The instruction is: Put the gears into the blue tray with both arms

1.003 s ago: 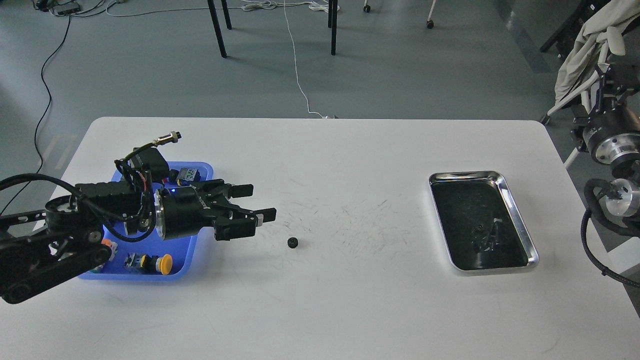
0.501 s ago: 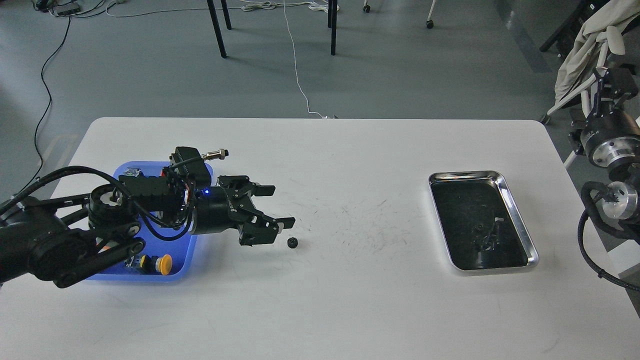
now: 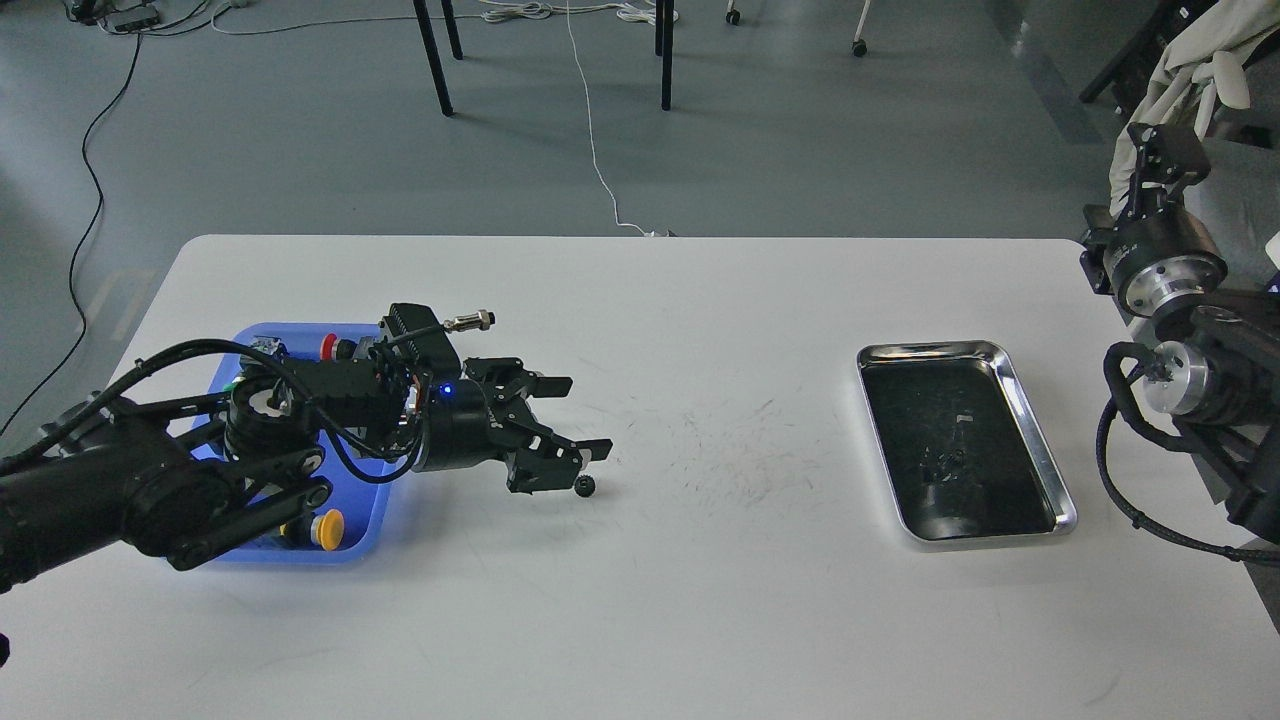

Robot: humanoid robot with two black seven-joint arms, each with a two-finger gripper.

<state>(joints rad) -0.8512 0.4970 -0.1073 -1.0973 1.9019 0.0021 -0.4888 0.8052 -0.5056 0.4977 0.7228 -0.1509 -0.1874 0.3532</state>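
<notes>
Your left tool (image 3: 580,418) is hanging spread wide just beside the gear (image 3: 585,486), which is lying on the desk (image 3: 640,600) right of the blue tray (image 3: 370,520). Your right tool (image 3: 1160,150) is too unclear to judge.

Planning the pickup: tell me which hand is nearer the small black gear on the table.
Left. The left hand is open right beside the gear; the right arm is far off, beyond the table's right edge.
</notes>
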